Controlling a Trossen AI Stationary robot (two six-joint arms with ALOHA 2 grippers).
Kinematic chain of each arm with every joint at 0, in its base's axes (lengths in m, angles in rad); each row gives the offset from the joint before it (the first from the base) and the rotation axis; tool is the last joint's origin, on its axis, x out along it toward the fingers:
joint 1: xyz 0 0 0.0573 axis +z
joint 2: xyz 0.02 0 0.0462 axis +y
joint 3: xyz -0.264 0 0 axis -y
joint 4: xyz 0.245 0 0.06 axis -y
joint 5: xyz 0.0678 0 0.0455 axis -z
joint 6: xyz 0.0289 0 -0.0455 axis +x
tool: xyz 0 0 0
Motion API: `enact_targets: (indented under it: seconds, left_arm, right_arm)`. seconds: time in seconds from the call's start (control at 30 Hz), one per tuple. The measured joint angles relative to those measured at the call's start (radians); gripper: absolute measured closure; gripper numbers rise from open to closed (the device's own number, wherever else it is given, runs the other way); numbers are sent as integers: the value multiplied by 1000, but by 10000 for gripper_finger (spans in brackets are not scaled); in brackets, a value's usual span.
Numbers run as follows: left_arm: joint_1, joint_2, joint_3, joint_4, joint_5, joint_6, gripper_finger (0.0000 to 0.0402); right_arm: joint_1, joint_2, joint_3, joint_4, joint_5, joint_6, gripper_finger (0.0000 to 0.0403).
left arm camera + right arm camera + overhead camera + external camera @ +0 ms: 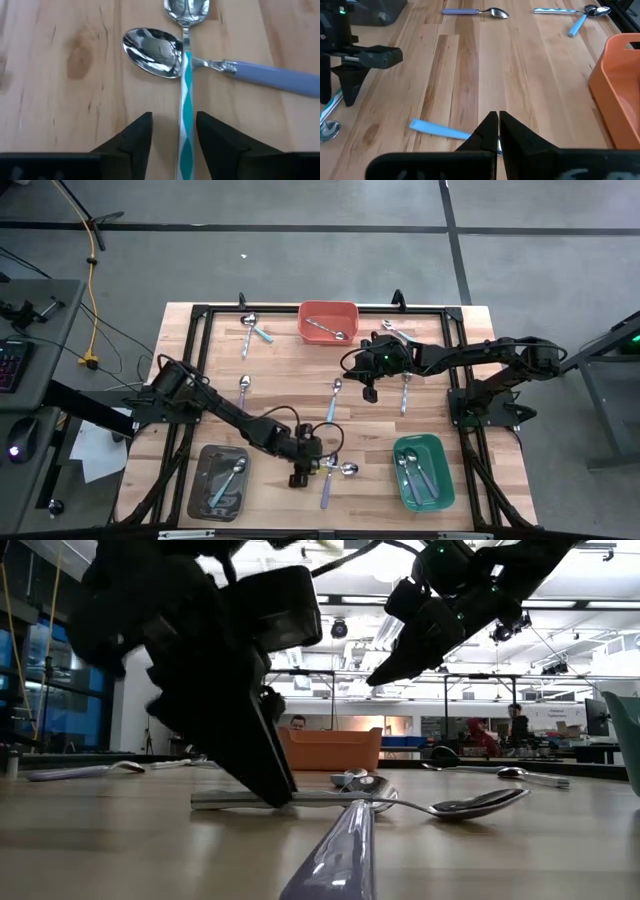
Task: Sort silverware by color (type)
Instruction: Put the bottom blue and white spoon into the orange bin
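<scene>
Spoon [186, 100], glossy bowl, teal-striped handle

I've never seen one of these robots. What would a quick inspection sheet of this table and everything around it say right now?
Surface: wooden table, black frame around it.
Job's things: spoons loose on the wood; red tray, grey tray and green tray each hold some.
Clutter: nothing seen.
Grippers: left tool open, low, fingers straddling a teal-and-white patterned spoon handle crossing a blue-handled spoon. Right tool shut, empty, above mid-table.
Cables: yellow cable on the floor to the left; black wires on both arms.
Surroundings: grey floor, side desk with keyboard; people far behind.
</scene>
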Motion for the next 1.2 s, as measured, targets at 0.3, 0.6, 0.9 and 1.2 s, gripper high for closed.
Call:
enact_targets:
  seconds: [0.3, 0.6, 0.9, 1.2]
  left_arm:
    - [-4, 5, 1, -17, -36, 58, 377]
    - [-1, -79, -5, -128, -16, 79, 386]
    - [54, -300, -4, -361, -95, 41, 386]
    - [324, -483, -6, -466, -145, 132, 386]
  right_arm:
    - [0, 0, 0, -1, 0, 0, 402]
    - [0, 0, 0, -1, 0, 0, 402]
    - [0, 0, 0, -1, 0, 0, 402]
    - [0, 0, 0, 11, 0, 0, 402]
